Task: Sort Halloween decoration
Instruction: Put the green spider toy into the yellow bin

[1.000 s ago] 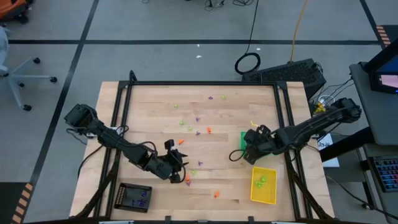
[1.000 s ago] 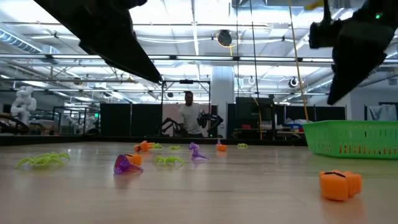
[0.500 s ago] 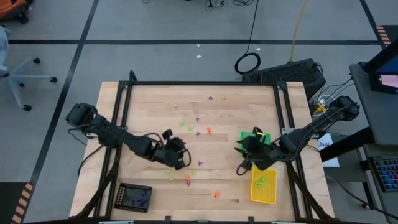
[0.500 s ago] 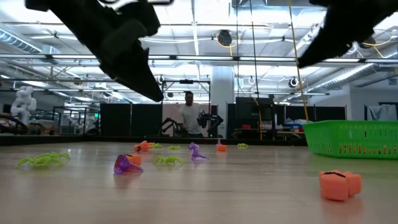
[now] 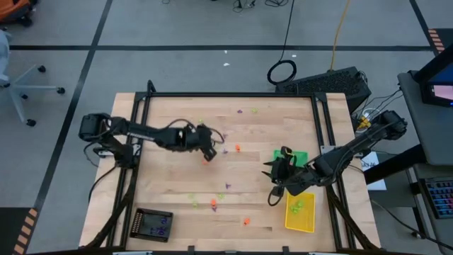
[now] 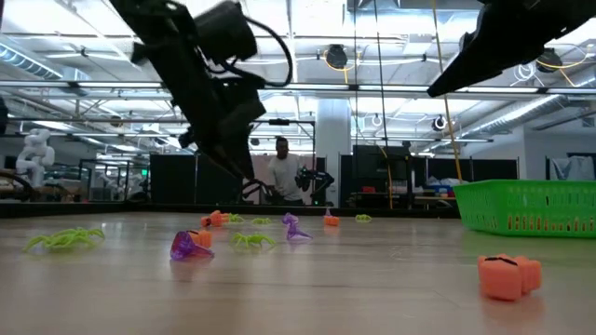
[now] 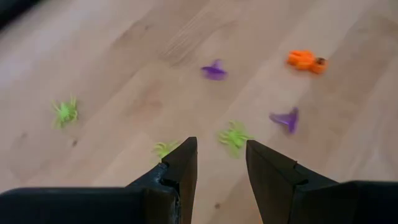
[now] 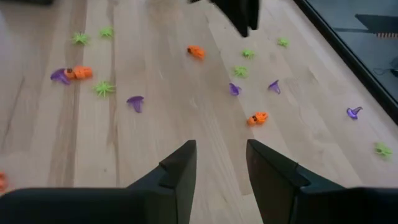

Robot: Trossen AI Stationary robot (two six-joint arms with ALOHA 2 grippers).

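Wooden table [image 5: 170,180], Halloween decoration [image 7: 234,135] strewn beyond open left pincer [image 7: 219,165]

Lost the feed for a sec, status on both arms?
Left gripper open, empty, above mid-table trinkets. Right gripper open, empty, beside green plastic tray. Tiny orange, purple and lime plastic trinkets lie scattered on wooden table. Nothing blocking.

I see the counter [image 5: 170,205] is light wood w/ visible grain, smooth, a bit satin. Its frame [image 5: 233,95] looks like black metal, matt. The trinkets [image 7: 234,136] look like moulded plastic, orange, purple, lime, mostly matt. The green tray [image 6: 531,209] is plastic mesh; the yellow tray [image 5: 300,219] is smooth plastic. Left gripper [image 7: 219,163] and right gripper [image 8: 219,163] fingers: dark, matt, approx. hard plastic, cannot tell for sure.
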